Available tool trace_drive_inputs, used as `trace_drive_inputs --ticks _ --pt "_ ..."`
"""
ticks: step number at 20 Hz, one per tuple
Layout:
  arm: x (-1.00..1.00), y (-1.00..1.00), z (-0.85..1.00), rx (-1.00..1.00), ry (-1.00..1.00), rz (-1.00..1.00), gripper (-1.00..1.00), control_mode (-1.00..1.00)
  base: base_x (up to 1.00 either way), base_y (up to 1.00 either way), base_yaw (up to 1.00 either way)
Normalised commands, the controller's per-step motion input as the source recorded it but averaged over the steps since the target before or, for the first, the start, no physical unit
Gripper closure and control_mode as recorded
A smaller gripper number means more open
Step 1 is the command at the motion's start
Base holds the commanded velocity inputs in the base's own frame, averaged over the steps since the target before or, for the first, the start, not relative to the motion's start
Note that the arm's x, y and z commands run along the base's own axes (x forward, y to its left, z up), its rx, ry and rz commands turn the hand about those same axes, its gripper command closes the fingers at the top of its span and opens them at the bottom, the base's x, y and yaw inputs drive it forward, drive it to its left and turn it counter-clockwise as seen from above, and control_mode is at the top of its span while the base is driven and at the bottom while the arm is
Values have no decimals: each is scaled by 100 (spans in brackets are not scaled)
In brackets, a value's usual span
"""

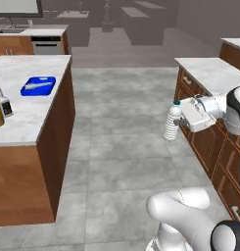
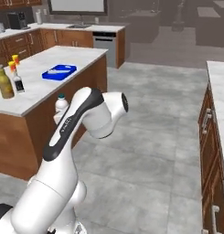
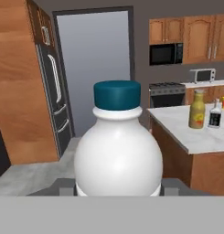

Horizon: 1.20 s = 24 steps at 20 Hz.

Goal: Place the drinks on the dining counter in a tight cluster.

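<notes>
- Drinks were split: we saw a white bottle [image 1: 171, 124] with a dark teal cap clamped in the hand [image 1: 182, 117], held upright in the air above the grey tiled floor [image 1: 121, 147], well apart from the others.
- We saw the hand's jaws pressed against the bottle's middle on both sides in the hand view, where the white bottle [image 3: 118, 155] stood close before the camera.
- In the right base view we could see just the cap and shoulder of that bottle [image 2: 61, 103] behind the arm.
- The mustard-yellow bottle [image 2: 4, 82] and the small dark bottle [image 2: 17, 82] stood upright just beside each other on the marble table [image 2: 58, 84]; whether they touched, we could not tell.
- We noted a blue board [image 2: 59, 71] lying flat on the same table, apart from the two bottles.
- The cabinets [image 1: 209, 132] with drawers stood just beside the arm.
</notes>
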Motion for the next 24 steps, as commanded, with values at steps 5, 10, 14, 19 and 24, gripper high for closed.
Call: trace_drive_inputs --ticks 5,10,14,19,24 --pt "0 0 0 0 0 0 100 100 100 -13 6" --pt "0 0 0 0 0 0 100 100 79 -27 30" --pt "0 0 0 0 0 0 100 100 90 0 67" --pt "0 0 0 0 0 0 100 100 65 0 93" --pt "0 0 0 0 0 0 100 100 40 -13 93"
